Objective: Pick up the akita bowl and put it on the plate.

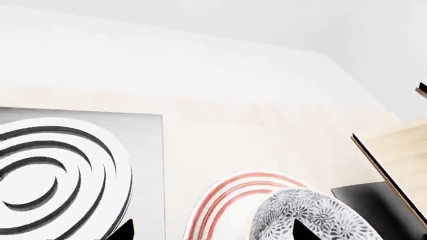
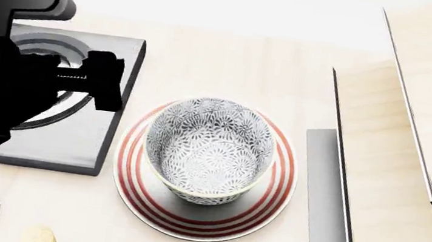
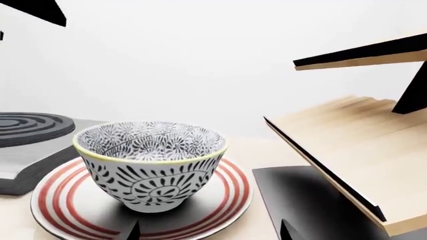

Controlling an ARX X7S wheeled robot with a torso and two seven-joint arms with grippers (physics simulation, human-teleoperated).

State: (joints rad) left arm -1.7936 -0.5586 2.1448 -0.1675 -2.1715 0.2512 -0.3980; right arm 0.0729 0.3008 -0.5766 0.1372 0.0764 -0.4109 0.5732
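While left claw [image 2: 82, 78] state unclear, akita bowl [image 2: 208, 150] sits upright, empty, on plate [image 2: 132, 178].

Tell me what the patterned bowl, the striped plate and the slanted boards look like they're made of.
Akita bowl: apparently glazed ceramic, given its smooth sheen, printed grey-black floral pattern and yellowish rim.
Plate: likely glazed ceramic too, smooth white with painted red rings.
Boards: seemingly light wood with faint grain, matte, dark-edged. As a render, true materials remain uncertain.
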